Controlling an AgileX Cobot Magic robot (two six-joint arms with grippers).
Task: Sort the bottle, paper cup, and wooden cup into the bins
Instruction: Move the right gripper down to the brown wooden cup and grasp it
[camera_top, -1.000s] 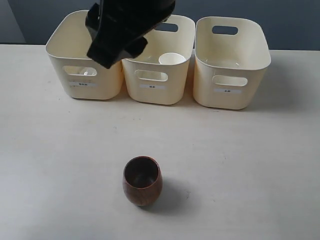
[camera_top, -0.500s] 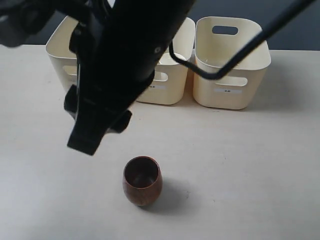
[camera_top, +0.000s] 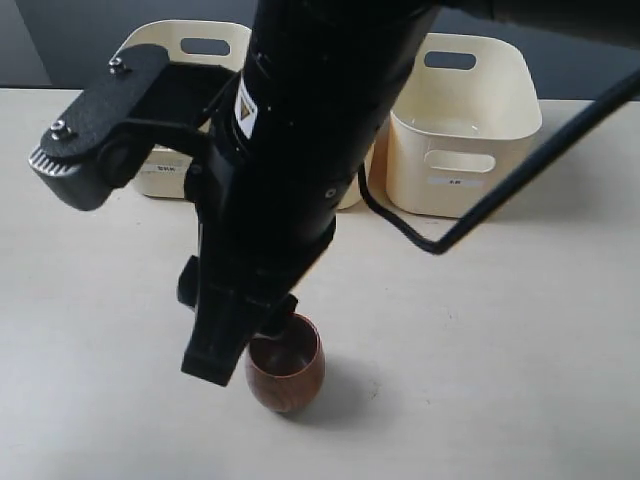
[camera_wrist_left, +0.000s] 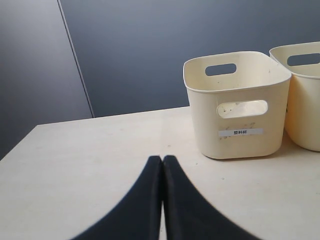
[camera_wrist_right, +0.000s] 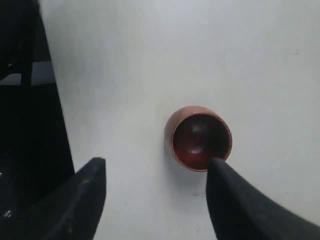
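1. the wooden cup (camera_top: 290, 370) is standing upright on the worktop (camera_top: 500, 340), mouth up, so its long axis is running vertical. it is well in front of the bins (camera_top: 465, 110).
2. the right end effector (camera_wrist_right: 156, 172) is hanging close above the wooden cup, its jaws standing wide apart and holding nothing.
3. in the right wrist view the wooden cup is not sitting centred in the gap — it is lying off toward one finger (camera_wrist_right: 235, 200), whose tip is overlapping the cup's rim, while the other finger is standing well clear of the cup.
4. judging from that, the coming move is calling for a sideways shift toward the wooden cup before descending. otherwise that finger is risking landing on the rim and tipping the cup.
5. the left end effector (camera_wrist_left: 162, 167) is pinched fully together, gripping nothing, and is facing the bins with the wooden cup nowhere in its view — so the right arm is the nearer one.
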